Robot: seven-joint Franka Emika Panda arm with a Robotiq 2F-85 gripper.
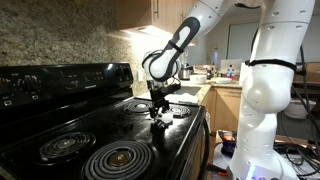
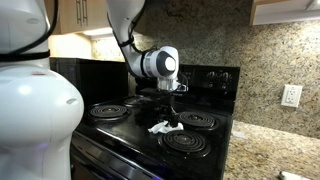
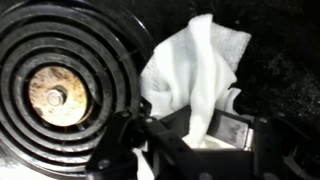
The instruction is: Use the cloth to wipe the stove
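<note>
The whitish cloth [image 3: 195, 70] hangs bunched from my gripper [image 3: 196, 135], which is shut on its upper end. In both exterior views the gripper [image 1: 160, 108] [image 2: 171, 104] points straight down over the middle of the black stove [image 1: 95, 128] [image 2: 140, 122]. The cloth [image 1: 160, 122] [image 2: 163, 127] touches the glossy top between the coil burners. In the wrist view a spiral burner [image 3: 60, 90] lies just left of the cloth. The fingertips themselves are visible on either side of the fabric.
Coil burners [image 1: 118, 158] [image 2: 187, 143] surround the cloth. The knobbed back panel [image 1: 60, 78] [image 2: 212, 78] rises behind, with granite backsplash above. A cluttered counter [image 1: 200, 78] adjoins the stove. The white robot base [image 1: 246, 162] [image 2: 30, 100] stands at the stove's front. A wall outlet [image 2: 291, 95] sits beyond.
</note>
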